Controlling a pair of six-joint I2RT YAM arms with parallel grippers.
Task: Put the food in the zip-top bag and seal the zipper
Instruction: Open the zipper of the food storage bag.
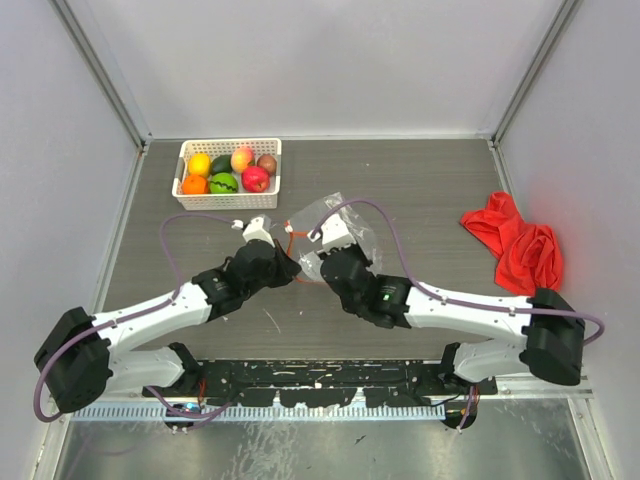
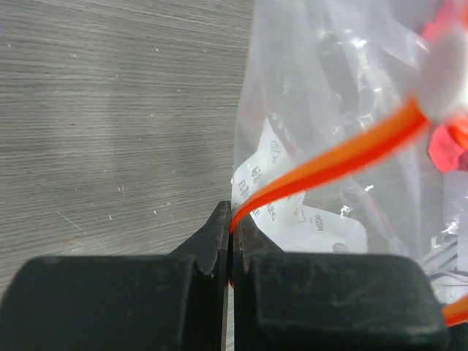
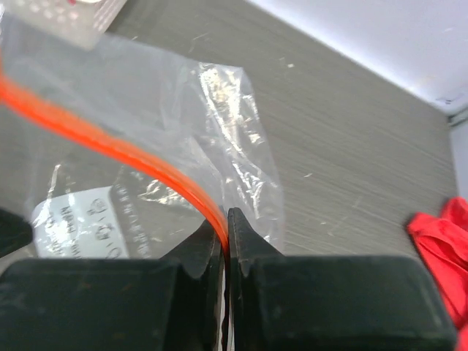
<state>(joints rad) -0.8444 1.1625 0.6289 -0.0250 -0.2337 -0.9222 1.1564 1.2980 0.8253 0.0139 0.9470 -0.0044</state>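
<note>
The clear zip-top bag (image 1: 332,228) hangs crumpled between my two arms in the middle of the table. My left gripper (image 2: 232,219) is shut on the orange-red zipper strip (image 2: 329,164), which runs up to the right. My right gripper (image 3: 224,223) is shut on the same zipper strip (image 3: 110,142), which curves away to the upper left. The bag's clear film (image 3: 219,110) shows behind the strip, and the bag (image 2: 322,95) looks empty. The toy fruits (image 1: 225,172) lie in the white basket (image 1: 272,168) at the back left.
A red cloth (image 1: 515,240) lies crumpled at the right, also in the right wrist view (image 3: 442,256). Grey walls enclose the table at the back and both sides. A white printed label (image 2: 307,212) shows on the bag.
</note>
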